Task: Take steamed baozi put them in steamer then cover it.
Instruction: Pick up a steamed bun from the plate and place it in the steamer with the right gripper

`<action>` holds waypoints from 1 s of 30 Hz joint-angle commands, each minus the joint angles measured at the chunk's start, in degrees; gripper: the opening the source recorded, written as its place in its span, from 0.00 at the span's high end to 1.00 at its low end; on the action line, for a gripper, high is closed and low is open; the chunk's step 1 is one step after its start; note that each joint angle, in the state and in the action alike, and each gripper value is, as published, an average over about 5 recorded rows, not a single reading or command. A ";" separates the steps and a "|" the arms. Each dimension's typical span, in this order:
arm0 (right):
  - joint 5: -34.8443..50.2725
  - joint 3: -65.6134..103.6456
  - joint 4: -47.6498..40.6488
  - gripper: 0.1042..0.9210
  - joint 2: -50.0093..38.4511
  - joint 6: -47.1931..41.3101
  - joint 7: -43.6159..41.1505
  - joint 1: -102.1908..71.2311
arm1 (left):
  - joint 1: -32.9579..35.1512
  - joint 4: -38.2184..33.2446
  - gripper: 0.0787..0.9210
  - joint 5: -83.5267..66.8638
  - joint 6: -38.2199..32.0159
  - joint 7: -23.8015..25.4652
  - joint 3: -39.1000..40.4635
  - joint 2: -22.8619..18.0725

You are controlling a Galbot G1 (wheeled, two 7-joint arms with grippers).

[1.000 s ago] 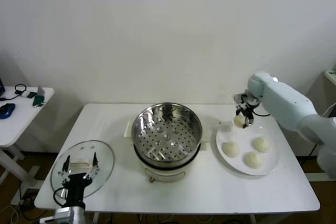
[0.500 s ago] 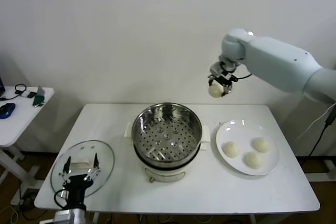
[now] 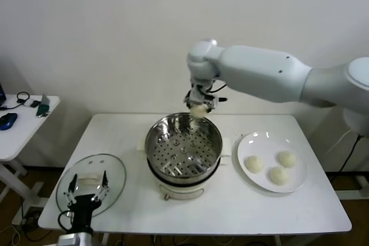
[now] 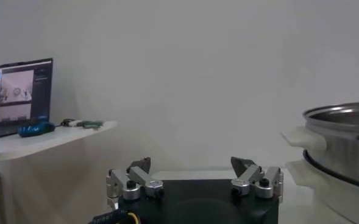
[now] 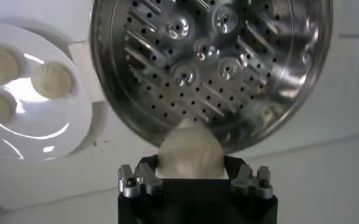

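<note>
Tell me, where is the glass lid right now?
In the head view the lid lies flat at the table's front left corner, left of the steamer, with the open left gripper well above it.

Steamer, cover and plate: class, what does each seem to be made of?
Steamer: polished steel, judging by its mirror-like shine, on what looks like a white plastic base. Cover: clear glass, as the table shows through. Plate: glossy white, probably ceramic.

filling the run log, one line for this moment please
step: carrying bun to steamer | right gripper: shut on bun, above steamer back rim | left gripper: open, over lid | plate: three buns
</note>
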 commanded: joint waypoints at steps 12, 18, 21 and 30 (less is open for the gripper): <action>-14.88 3.10 -3.95 0.24 5.86 4.92 1.96 -13.47 | -1.09 0.05 0.12 0.32 1.14 0.02 0.21 0.08; -16.63 4.10 -5.14 0.24 5.99 5.68 2.46 -14.18 | -1.22 0.19 0.12 0.32 1.21 -0.03 0.02 0.14; -16.77 4.61 -4.99 0.20 5.70 5.51 2.76 -14.18 | -1.25 0.21 0.12 0.33 1.24 -0.05 0.01 0.13; -12.19 6.56 0.19 0.12 1.74 3.98 1.52 -9.30 | -1.31 -0.16 0.12 0.50 1.65 -0.13 0.04 0.10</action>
